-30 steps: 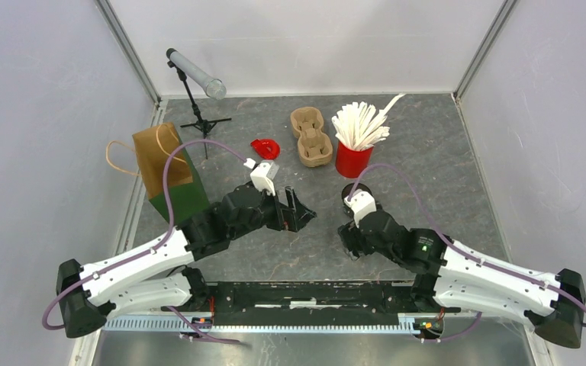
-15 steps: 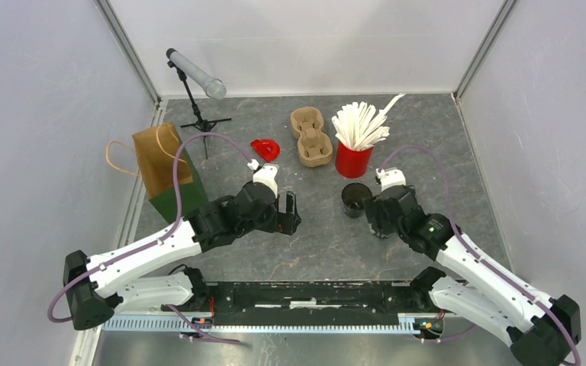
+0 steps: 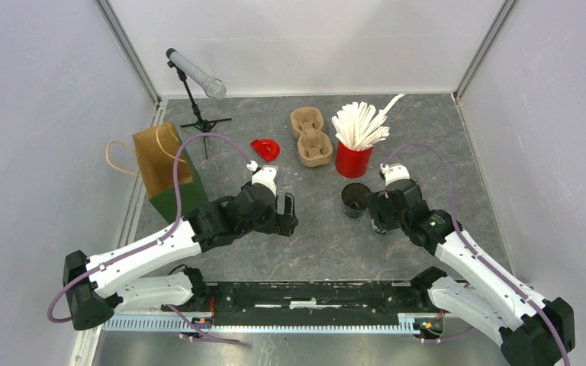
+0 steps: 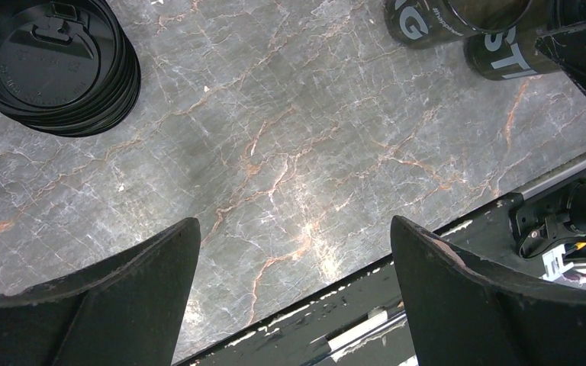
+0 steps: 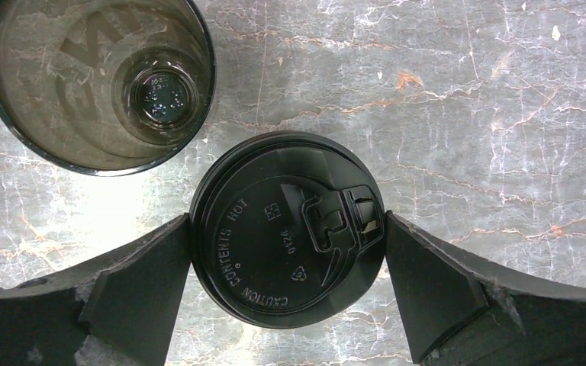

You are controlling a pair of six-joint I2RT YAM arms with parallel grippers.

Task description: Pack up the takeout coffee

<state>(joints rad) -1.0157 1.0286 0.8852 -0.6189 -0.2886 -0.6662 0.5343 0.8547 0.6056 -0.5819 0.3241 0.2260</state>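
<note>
**Location.** The lidded cup (image 5: 286, 229) stands upright on the table (image 3: 427, 137), right of centre, directly under the right gripper (image 5: 288, 221). An open cup (image 5: 95, 80) stands just beside it without touching it, and is empty. The carrier (image 3: 310, 137) lies farther back. The bag (image 3: 164, 164) stands at the left edge, well apart.

**Jaws.** The right jaws are spread wide, one finger on each side of the lid, level with its rim. Whether they touch the rim cannot be told. The left gripper (image 4: 295, 221) hangs over bare table with its jaws spread and nothing between them. A stack of lids (image 4: 53, 65) lies near it.

**Handling.** The lidded cup appears to be thin dark plastic, so it is likely light, smooth-walled and easily deformed. Its fill cannot be seen through the lid, so treat it as full and keep it upright. The lid is probably a press fit. Squeezing at the rim may pop it off or let the jaws slip over the edge.

**Grip point.** Take hold on the wall just below the lid rim, across the full width, with moderate force. The wall appears to taper downward, so a grip high under the rim should resist slipping. Keep clear of the open cup when closing.
</note>
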